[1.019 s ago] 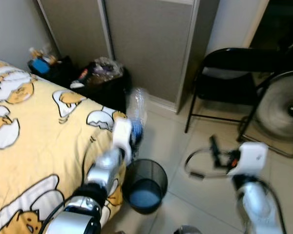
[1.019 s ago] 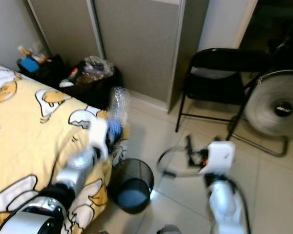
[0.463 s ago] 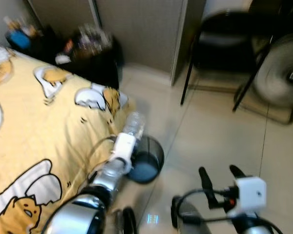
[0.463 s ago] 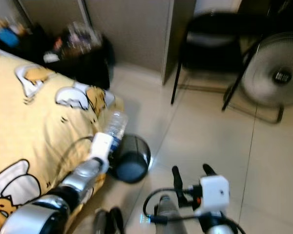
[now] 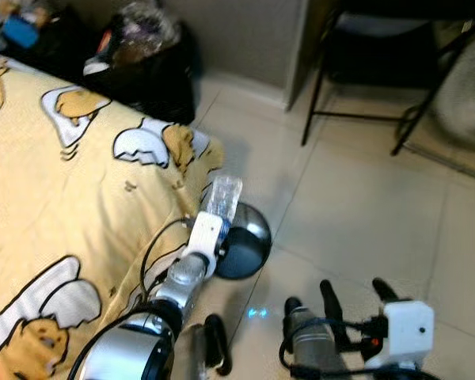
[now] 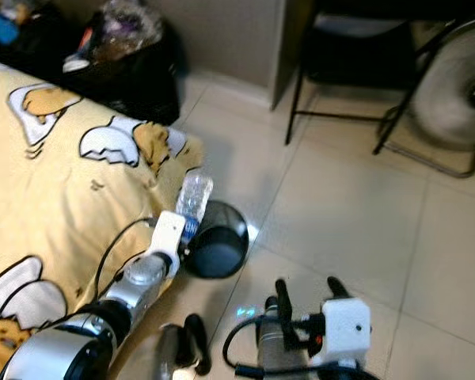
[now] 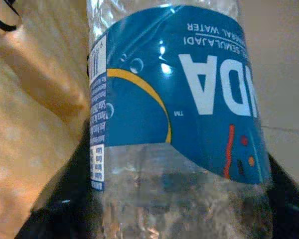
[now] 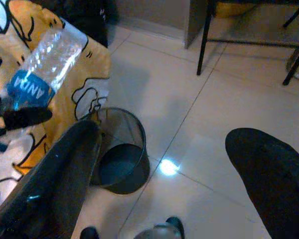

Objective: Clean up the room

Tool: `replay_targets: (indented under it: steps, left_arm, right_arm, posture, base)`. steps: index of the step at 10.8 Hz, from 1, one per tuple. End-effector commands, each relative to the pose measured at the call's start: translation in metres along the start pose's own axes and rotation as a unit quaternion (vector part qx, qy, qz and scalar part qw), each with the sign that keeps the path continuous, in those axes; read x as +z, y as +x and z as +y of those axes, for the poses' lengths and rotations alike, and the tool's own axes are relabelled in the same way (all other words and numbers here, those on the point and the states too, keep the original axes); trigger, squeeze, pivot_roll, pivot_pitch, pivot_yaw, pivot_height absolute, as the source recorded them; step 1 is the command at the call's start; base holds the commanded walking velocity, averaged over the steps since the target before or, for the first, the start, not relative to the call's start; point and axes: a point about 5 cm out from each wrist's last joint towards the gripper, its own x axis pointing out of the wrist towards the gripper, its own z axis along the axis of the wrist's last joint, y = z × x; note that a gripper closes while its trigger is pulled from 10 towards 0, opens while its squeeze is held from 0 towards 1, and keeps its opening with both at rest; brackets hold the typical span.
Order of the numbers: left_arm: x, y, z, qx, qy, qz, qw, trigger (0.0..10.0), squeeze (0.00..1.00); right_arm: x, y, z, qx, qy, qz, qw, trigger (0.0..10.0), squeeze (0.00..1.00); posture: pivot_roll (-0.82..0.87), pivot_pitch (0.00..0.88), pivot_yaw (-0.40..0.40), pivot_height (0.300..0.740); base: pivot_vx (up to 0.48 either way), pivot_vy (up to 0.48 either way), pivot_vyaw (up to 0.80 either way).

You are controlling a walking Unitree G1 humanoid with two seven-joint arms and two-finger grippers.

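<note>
A: Label check? The left wrist view has the water bottle (image 7: 174, 124) up close: blue wrap, white letters upside down. I read "...DA", with "...ERAL WATER" in small print by it. Rest is cut off.

B: The right wrist view gives "ANDA" on the same blue band. No full brand legible.

A: Grip state?

B: Left end effector (image 5: 218, 229) is clamped on the bottle at the label end, clear ribbed part sticking out past the fingers. Bottle sits tilted just above the rim of the black mesh bin (image 5: 245, 249), at the corner of the bed (image 5: 55, 198) with the yellow egg-print sheet.

A: Is the bottle over the bin opening or beside it?

B: Head views: overlapping the near rim. Right wrist view shows it more above the sheet beside the bin, and shows the bin's inside, as the head views do.

A: Right side?

B: Right end effector (image 5: 353, 297) is low over the tile floor (image 5: 364, 206), fingers spread wide, holding nothing.
</note>
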Motion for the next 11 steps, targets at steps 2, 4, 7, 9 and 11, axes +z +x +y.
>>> replay_targets:
  steps: [2, 4, 7, 9, 11]
  left_arm:
    - [0.002, 0.001, -0.001, -0.002, -0.013, -0.004, 1.000, 10.0, 1.00]
    - [0.014, 0.002, -0.014, -0.051, -0.018, -0.037, 0.998, 10.0, 1.00]
    - [0.024, 0.004, -0.019, -0.059, -0.012, -0.056, 0.997, 10.0, 1.00]
    - [0.033, 0.005, -0.010, -0.070, -0.003, -0.074, 0.995, 10.0, 1.00]
    - [0.036, -0.008, 0.046, -0.036, -0.042, -0.140, 0.989, 10.0, 0.00]
  right_arm:
    - [-0.004, -0.002, 0.006, -0.001, 0.007, 0.015, 1.000, 10.0, 0.00]
    - [-0.002, -0.003, 0.005, -0.006, 0.004, 0.013, 1.000, 10.0, 0.00]
    - [-0.003, -0.003, 0.006, -0.014, 0.005, 0.015, 1.000, 10.0, 0.00]
    - [-0.004, 0.005, 0.005, -0.014, 0.001, 0.008, 1.000, 10.0, 0.00]
    - [0.000, 0.051, -0.010, -0.018, 0.003, -0.023, 1.000, 10.0, 0.00]
  posture:
    - [-0.40, 0.353, 0.131, 0.728]
    - [-0.41, 0.359, 0.134, 0.728]
    - [-0.41, 0.355, 0.149, 0.728]
    - [-0.41, 0.322, 0.158, 0.728]
    - [-0.27, 0.124, 0.140, 0.728]
  base:
    - [0.000, 0.000, 0.00]
    - [0.000, 0.000, 0.00]
    - [0.000, 0.000, 0.00]
    - [0.000, 0.000, 0.00]
    - [0.000, 0.000, 0.00]
